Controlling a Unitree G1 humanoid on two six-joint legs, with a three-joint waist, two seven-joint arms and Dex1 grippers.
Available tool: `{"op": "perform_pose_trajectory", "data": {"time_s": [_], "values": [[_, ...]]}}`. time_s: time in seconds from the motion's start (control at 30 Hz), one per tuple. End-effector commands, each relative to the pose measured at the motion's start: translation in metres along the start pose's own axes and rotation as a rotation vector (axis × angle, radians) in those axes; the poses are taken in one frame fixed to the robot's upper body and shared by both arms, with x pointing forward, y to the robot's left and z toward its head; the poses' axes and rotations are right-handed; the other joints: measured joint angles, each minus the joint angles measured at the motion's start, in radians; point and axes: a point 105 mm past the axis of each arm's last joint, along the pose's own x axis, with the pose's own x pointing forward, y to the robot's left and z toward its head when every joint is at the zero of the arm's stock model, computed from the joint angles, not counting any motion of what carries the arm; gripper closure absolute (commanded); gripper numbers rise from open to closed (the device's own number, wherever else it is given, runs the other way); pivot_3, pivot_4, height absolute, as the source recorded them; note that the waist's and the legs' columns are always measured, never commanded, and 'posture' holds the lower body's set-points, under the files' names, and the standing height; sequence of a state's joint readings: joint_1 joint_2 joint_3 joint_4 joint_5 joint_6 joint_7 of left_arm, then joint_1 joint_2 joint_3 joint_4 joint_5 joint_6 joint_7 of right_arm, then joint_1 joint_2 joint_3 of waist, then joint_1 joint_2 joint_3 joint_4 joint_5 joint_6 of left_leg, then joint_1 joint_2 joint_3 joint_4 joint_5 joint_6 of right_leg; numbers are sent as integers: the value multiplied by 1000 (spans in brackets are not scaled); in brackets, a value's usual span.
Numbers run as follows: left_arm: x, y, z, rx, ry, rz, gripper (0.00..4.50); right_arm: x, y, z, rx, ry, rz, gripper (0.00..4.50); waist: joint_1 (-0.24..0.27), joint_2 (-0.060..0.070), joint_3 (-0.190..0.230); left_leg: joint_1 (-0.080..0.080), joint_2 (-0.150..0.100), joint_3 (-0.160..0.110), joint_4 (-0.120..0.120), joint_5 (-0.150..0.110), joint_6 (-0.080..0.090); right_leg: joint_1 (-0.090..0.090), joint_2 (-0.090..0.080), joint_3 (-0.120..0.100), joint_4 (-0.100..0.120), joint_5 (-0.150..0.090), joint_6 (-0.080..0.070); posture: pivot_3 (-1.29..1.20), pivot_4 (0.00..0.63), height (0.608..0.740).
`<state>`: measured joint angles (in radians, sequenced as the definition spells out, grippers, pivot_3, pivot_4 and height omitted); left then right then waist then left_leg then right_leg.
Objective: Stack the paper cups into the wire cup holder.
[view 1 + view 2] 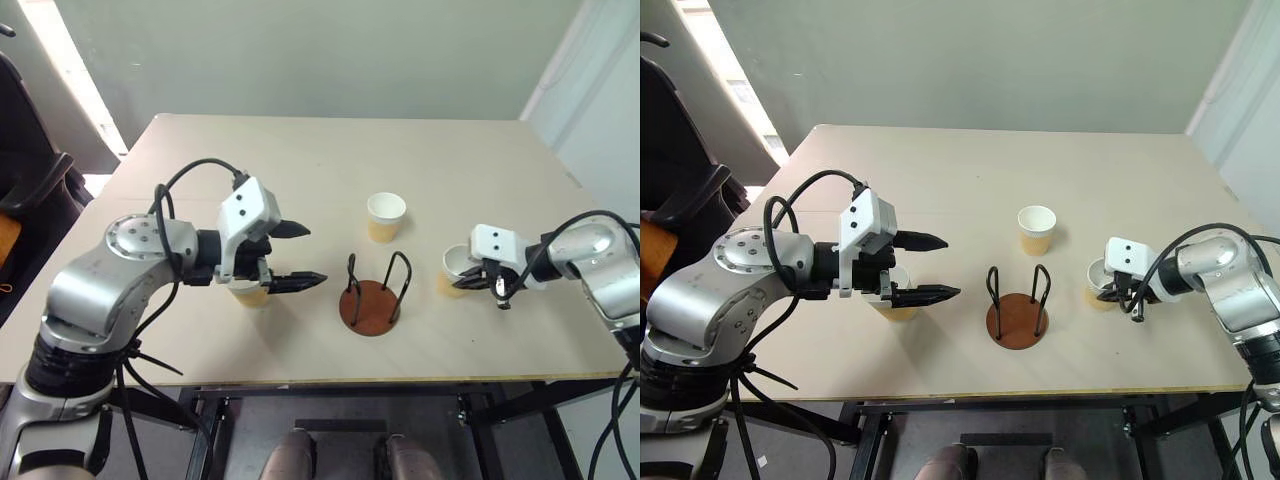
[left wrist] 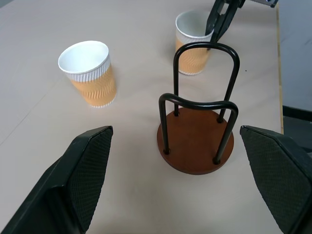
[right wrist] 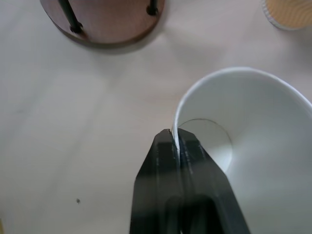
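Note:
The wire cup holder [image 1: 368, 310] stands empty near the table's front edge, with a brown disc base and two black loops. Three paper cups stand upright on the table. One cup [image 1: 386, 217] is behind the holder. A second cup [image 1: 250, 294] sits under my left gripper [image 1: 313, 254], which hovers open to the left of the holder and points at it. The left wrist view has the holder [image 2: 195, 146] between its open fingers [image 2: 85, 170]. My right gripper [image 3: 176, 139] is shut on the near rim of the third cup [image 3: 243, 126], to the right of the holder.
The pale wooden table [image 1: 300, 150] ends just in front of the holder and close to the right of my right arm. A dark chair [image 1: 30, 180] stands off the table's left side. A wall rises behind the far edge.

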<state>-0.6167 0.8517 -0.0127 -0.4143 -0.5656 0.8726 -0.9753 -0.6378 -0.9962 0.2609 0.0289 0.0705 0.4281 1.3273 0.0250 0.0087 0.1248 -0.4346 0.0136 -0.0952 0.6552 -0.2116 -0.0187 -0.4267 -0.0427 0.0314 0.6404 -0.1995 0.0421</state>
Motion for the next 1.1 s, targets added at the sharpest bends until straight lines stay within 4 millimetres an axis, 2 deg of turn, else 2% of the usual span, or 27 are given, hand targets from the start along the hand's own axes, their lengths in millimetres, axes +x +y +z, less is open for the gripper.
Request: {"op": "perform_pose_trajectory", "data": {"time_s": [0.03,0.07,0.2,0.3,0.4,0.5,0.6,0.8,1.1], "values": [[-7,5,7,36,-19,32,0,-21,-11,14,-45,-30,-43,4471,0,0,0,0,0,0,0,0,0,0,0,0,0,0,0,0,150,740],[-9,6,7,38,-18,37,0,-29,-15,20,-52,-46,-55,4471,-1,0,0,0,0,0,0,0,0,0,0,0,0,0,0,0,150,740],[-19,7,9,57,-24,22,0,-71,-18,74,-128,-239,-21,4471,-4,3,2,-1,-1,1,-1,0,-1,-3,0,1,1,0,0,0,150,740],[-25,6,9,62,-21,5,0,-87,-13,110,-215,-339,30,4471,-5,0,0,0,0,1,-6,1,-3,-4,1,1,2,-3,-5,0,150,740],[-26,5,7,65,-11,-8,0,-91,-1,139,-323,-401,103,4471,-7,0,0,1,1,0,-9,2,-5,-5,2,-1,3,-6,-9,0,150,740],[-24,3,5,65,-7,-20,0,-82,20,160,-421,-436,219,4471,-8,1,0,0,1,-1,-10,3,-6,-6,2,-2,4,-8,-10,0,150,740],[-22,1,4,61,-5,-27,0,-68,33,163,-469,-424,291,4471,-8,1,0,0,1,-2,-10,3,-7,-7,2,-3,4,-8,-11,0,150,740],[-21,-5,0,46,2,-33,0,-49,40,158,-497,-393,348,4471,-9,0,0,0,1,-2,-10,3,-7,-6,1,-3,4,-8,-12,0,150,740],[-22,-9,-4,35,17,-21,0,-28,34,148,-569,-297,322,4471,-10,0,0,1,1,-3,-10,3,-7,-7,1,-3,6,-7,-13,0,150,740]]}}
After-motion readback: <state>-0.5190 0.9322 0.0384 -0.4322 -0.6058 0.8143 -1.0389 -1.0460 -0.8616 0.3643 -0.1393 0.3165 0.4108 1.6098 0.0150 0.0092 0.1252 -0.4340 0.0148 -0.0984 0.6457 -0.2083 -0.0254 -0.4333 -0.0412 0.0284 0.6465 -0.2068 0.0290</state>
